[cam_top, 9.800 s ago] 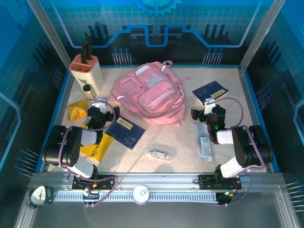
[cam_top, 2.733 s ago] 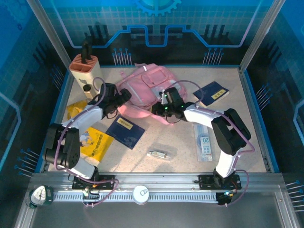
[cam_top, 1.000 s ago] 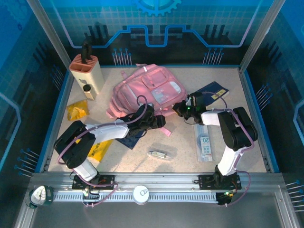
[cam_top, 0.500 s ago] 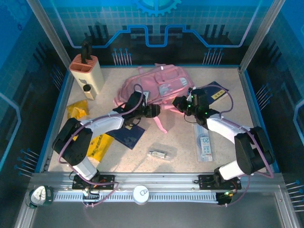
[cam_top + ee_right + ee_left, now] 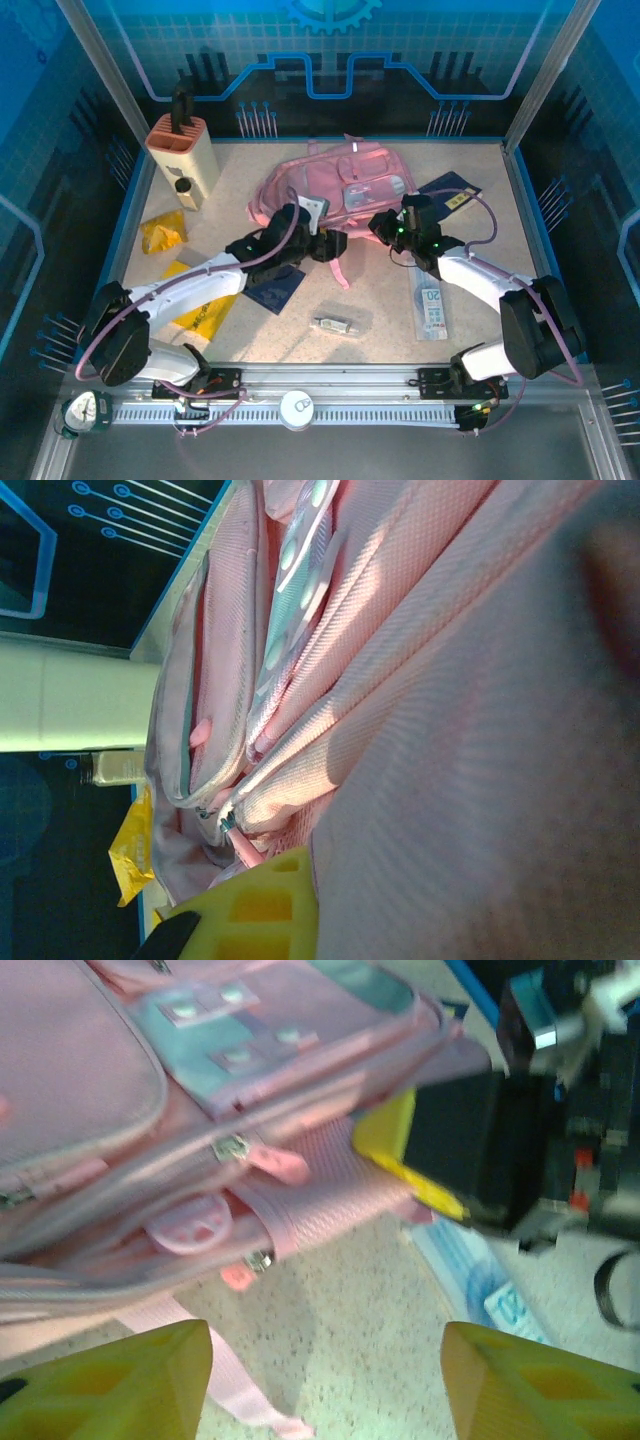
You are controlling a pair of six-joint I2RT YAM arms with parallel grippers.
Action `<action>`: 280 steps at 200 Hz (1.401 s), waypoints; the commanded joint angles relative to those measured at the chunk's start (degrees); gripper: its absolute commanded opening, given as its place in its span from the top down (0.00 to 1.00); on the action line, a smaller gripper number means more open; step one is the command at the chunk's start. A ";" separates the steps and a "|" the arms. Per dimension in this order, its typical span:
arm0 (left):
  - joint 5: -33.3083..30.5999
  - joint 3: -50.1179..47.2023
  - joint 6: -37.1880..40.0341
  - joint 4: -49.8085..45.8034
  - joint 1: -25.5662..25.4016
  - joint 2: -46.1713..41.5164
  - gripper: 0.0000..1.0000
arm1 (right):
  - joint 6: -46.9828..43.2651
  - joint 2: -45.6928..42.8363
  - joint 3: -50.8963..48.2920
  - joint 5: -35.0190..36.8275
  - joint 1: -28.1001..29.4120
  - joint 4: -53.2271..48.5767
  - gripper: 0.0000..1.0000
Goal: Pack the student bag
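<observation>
mid-table, right jaws pinch student bag [image 5: 352,168].

Links: white rounded shells [image 5: 190,287].
Joints: bulky black housings [image 5: 118,345].
Cables: thin purple loops [image 5: 492,212].
Left gripper [image 5: 325,1370]: yellow moulded finger pads [image 5: 120,1375].
Bases: black plates [image 5: 205,383] on grey metal rail [image 5: 350,410].

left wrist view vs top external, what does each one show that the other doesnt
Left wrist: a close look at a zip pull and a paw-shaped tag on the student bag, with the left hand open just short of it. Top external: the beige holder, yellow packet and navy booklet. Both: the bag and the right hand pinching its edge.
</observation>
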 commanded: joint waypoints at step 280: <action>-20.36 15.46 -0.19 -3.33 -3.55 23.64 0.83 | 1.23 -2.74 2.92 0.16 1.12 0.03 1.00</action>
